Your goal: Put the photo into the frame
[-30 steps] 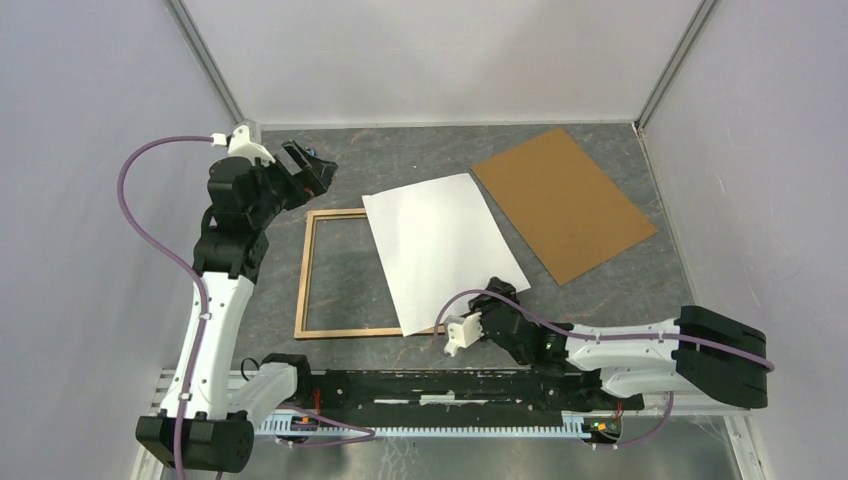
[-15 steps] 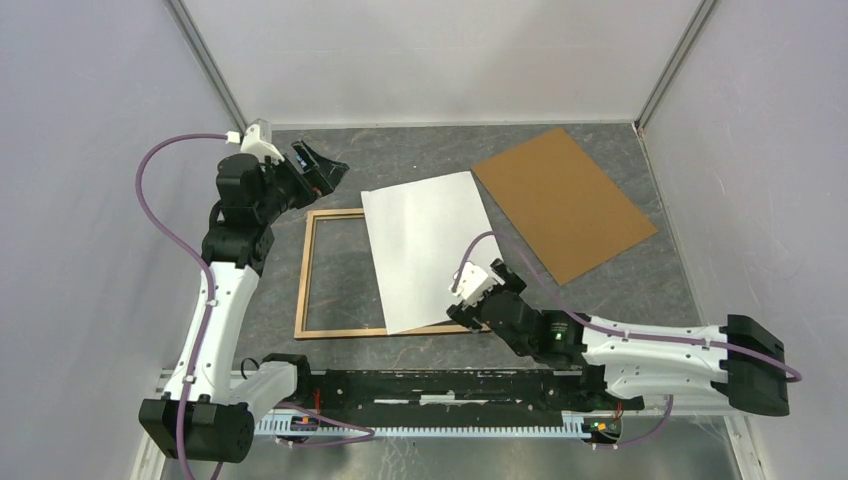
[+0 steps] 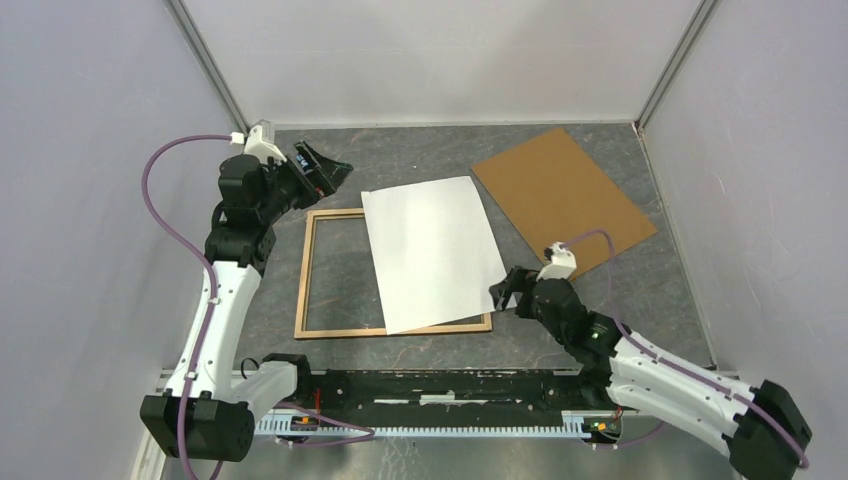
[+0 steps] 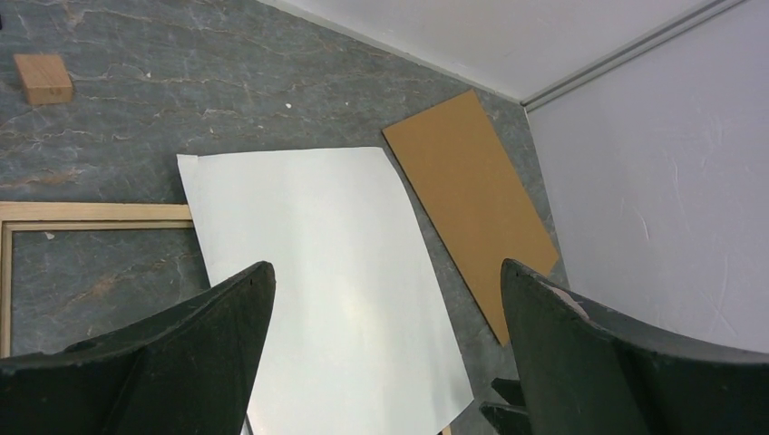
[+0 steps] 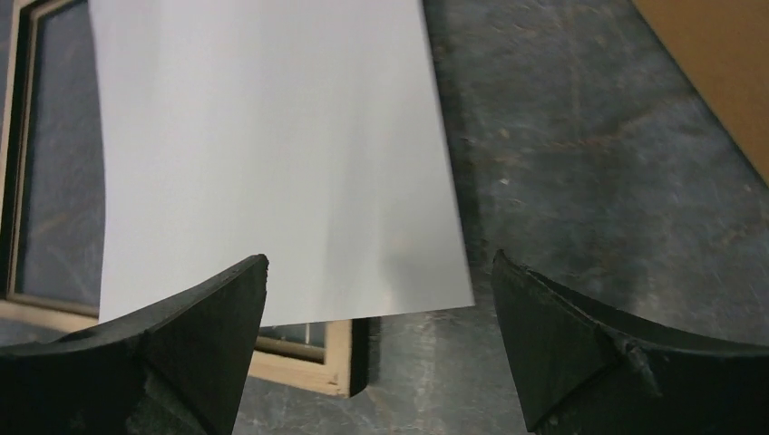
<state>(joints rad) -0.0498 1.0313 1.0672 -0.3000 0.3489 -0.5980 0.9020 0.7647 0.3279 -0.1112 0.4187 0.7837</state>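
Your photo (image 3: 432,250) lies white side up, skewed across the frame (image 3: 306,275)'s right half, just ahead of the right gripper (image 3: 507,291). The frame lies flat, wood side up.

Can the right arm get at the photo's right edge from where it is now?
Probably yes. The right gripper is open just beside the photo, with nothing lying between them. The sheet overhangs the frame on that side, which may leave its edge slightly lifted and easier to pinch.

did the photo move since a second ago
Yes. The photo's near end swung left, bringing its near right corner closer to the right rail of the frame. Its far edge barely shifted.
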